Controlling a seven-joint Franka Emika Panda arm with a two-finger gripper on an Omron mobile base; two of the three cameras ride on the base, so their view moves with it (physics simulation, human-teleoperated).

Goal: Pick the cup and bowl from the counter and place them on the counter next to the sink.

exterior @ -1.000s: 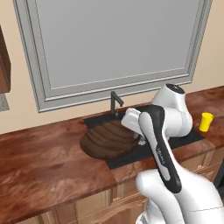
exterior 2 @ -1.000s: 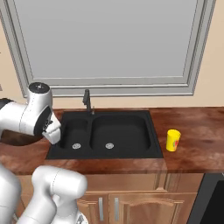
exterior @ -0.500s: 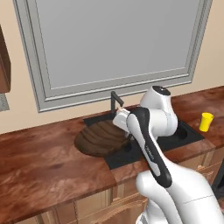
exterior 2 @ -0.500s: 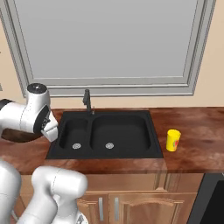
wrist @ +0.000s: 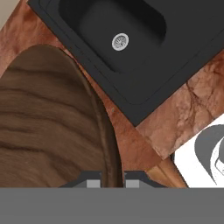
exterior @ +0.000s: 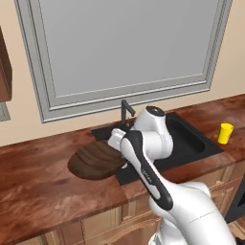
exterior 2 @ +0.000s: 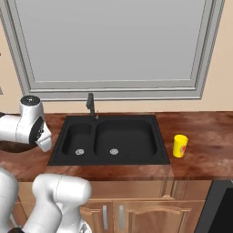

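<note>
The dark brown wood-grain bowl [exterior: 94,161] hangs low over the counter [exterior: 38,177] just left of the sink [exterior: 191,139]; I cannot tell whether it touches. My gripper [exterior: 116,145] is shut on the bowl's right rim. In the hand view the bowl [wrist: 43,127] takes up the left half and its rim runs down between my fingertips [wrist: 93,183], where the gripper [wrist: 112,183] pinches it. The yellow cup [exterior: 225,133] stands upright on the counter right of the sink, also seen as the cup [exterior 2: 180,145] beside the sink [exterior 2: 113,136].
A thin black faucet [exterior: 125,110] rises behind the sink, close to my arm. A grey framed window fills the wall behind. The counter [exterior 2: 205,154] stretches on to the right past the cup. A silver drain [wrist: 120,42] lies in the sink's left basin.
My arm has swung left with the bowl, carrying it from over the sink's left edge to over the counter left of the sink. The cup has stayed put.
</note>
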